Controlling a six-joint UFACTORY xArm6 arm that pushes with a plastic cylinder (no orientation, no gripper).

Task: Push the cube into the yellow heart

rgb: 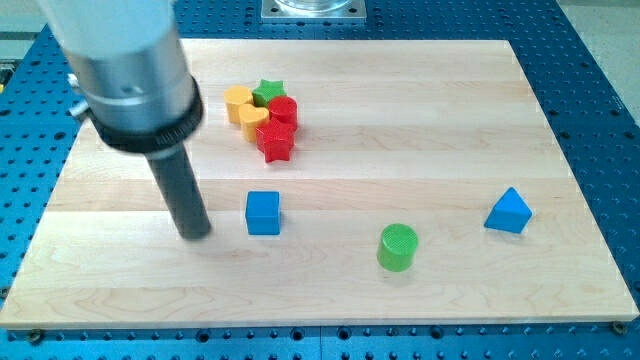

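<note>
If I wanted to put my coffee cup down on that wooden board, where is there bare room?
The widest bare patch of the wooden board is at the view's top right, above the blue triangular block and green cylinder. The strip along the view's bottom is free too. It is crowded at the top left: yellow heart, yellow block, green star, red blocks. My tip stands left of the blue cube.

My tip [196,236] sits on the wooden board [420,120] in the lower left of the frame, just to the left of the blue cube [263,213], a narrow gap between them. Up in the upper middle there's a tight cluster: yellow hexagon [237,99], yellow heart [253,119], green star [268,91], a red block [285,110], red star [276,141], all touching. Lower middle, a green cylinder [398,247] stands alone. Far right, a blue triangular block [509,211].
</note>
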